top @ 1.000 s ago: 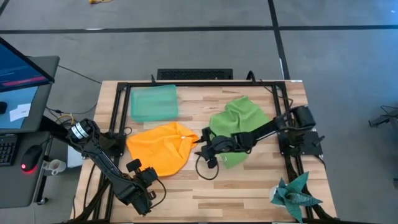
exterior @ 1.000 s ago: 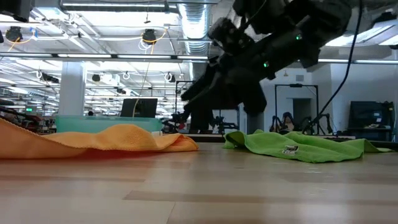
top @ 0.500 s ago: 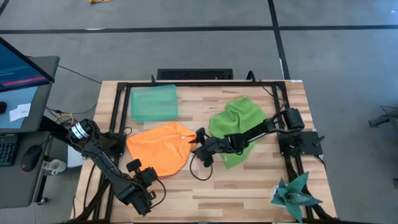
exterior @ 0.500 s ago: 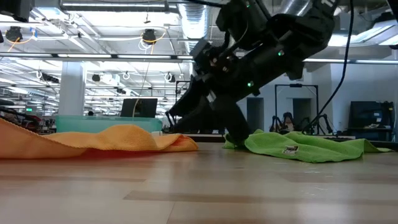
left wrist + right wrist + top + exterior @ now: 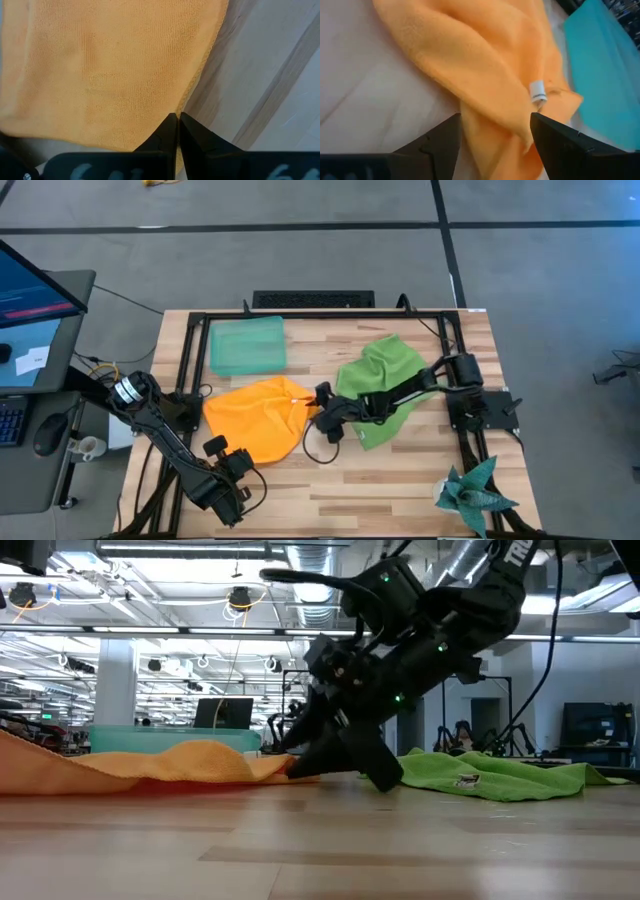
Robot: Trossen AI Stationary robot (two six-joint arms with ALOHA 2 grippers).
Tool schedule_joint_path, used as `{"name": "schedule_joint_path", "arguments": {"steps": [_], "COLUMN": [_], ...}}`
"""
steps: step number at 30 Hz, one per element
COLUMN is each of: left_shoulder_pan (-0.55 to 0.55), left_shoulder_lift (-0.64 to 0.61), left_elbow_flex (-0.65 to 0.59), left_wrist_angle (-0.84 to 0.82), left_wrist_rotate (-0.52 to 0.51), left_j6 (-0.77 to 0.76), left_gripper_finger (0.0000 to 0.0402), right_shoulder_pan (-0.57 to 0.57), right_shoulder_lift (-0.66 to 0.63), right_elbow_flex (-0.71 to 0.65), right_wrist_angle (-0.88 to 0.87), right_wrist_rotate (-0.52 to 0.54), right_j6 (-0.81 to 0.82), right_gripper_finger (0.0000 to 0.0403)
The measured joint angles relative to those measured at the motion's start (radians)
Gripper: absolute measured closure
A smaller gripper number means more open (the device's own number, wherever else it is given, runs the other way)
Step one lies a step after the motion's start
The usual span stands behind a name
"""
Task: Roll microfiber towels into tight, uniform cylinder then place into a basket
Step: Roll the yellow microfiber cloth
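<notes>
The letters "TRO" can be read on the right arm; the towel tags show no readable marks.

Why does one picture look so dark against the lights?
Low view: bright ceiling lamps behind leave the right end effector a near-black silhouette. High view: even light, orange towel and green towel clear. Right wrist view: soft, close-up blur.

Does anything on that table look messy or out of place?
Both towels lie crumpled, not rolled: the orange towel mid-table, the green towel to its right. The basket holds nothing. A spiky teal star sits at the table's corner, unrelated. The right hand is open at the orange towel's edge.
</notes>
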Motion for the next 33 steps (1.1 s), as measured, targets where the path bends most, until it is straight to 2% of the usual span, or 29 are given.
{"name": "schedule_joint_path", "arguments": {"steps": [19, 24, 33], "left_shoulder_pan": [-0.001, -0.001, -0.001], "left_shoulder_lift": [0.0, 0.0, 0.0], "left_elbow_flex": [0.0, 0.0, 0.0], "left_wrist_angle": [0.005, -0.003, -0.003], "left_wrist_rotate": [-0.106, -0.126, -0.126], "left_j6": [0.056, 0.056, 0.056], "left_gripper_finger": [0.0398, 0.0398, 0.0398], "right_shoulder_pan": [-0.022, -0.015, -0.018], "right_shoulder_lift": [0.021, 0.021, 0.021], "right_elbow_flex": [0.052, 0.052, 0.052], "right_wrist_angle": [-0.049, -0.048, -0.048], "right_wrist_rotate": [0.051, 0.05, 0.048], "right_j6": [0.004, 0.002, 0.023], "right_gripper_finger": [0.0148, 0.0178, 0.0258]}}
